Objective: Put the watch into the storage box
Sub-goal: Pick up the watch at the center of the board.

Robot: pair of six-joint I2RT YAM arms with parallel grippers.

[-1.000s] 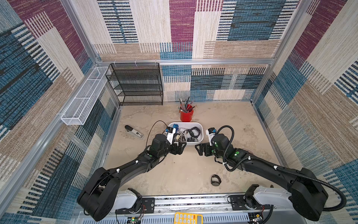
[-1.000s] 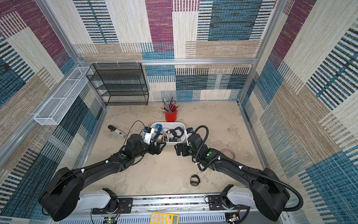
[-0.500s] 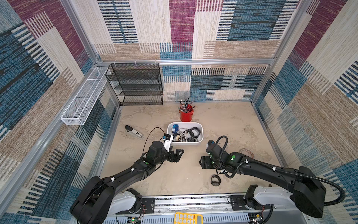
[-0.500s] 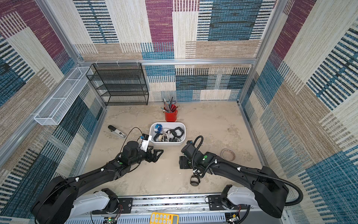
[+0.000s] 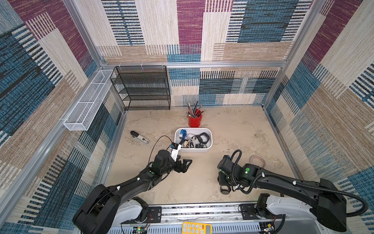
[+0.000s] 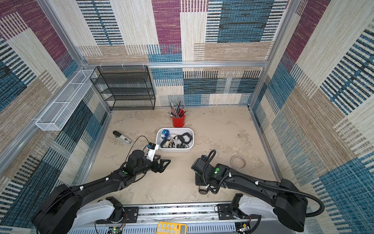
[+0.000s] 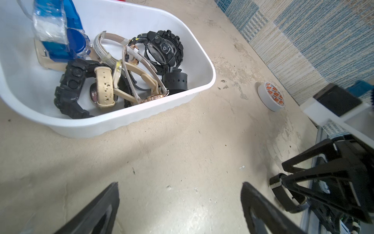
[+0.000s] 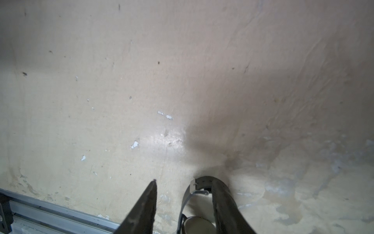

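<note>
A black watch with a pale face lies on the beige floor near the front rail. My right gripper points down over it. In the right wrist view the watch sits between the partly closed fingers of the right gripper; one finger lies against its band and the other stands a little apart from it. The white storage box holds several watches. My left gripper hovers open and empty in front of the box.
A red pen cup stands behind the box. A stapler lies at the left and a tape roll at the right. A black wire shelf and a white mesh basket line the back left. A yellow calculator sits at the front edge.
My right arm has swung from the box's side back to the front and come down over the watch, its jaws narrowing. The left arm has drawn back from the box, still open.
</note>
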